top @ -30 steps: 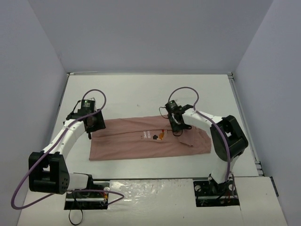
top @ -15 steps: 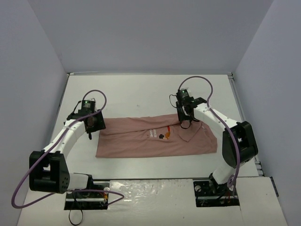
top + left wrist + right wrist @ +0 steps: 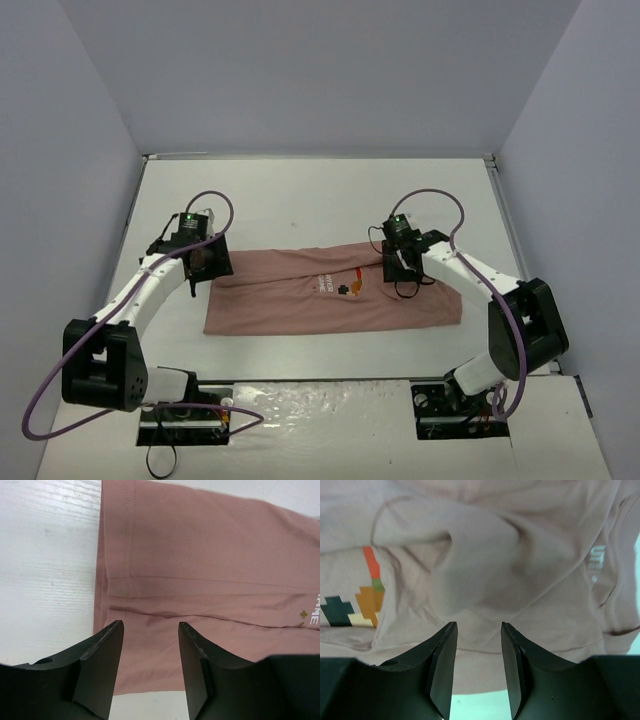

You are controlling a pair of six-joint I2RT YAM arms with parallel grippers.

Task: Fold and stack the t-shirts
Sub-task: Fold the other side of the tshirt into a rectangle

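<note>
Left pincer (image 3: 150, 630) and right pincer (image 3: 479, 630) hang parted over a limp, light dusty-pink t-shirt (image 3: 300, 305); hemmed edges likely pinch best.

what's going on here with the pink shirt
Two robot arms are working on a dusty-pink t-shirt that lies on the white table and looks partly folded into a long band. The left claw hangs over the shirt's left end, jaws parted with nothing between them. The right claw is low over bunched cloth beside the chest graphic, jaws also parted and, as far as I can see, gripping nothing. The fold is not yet finished.
</note>
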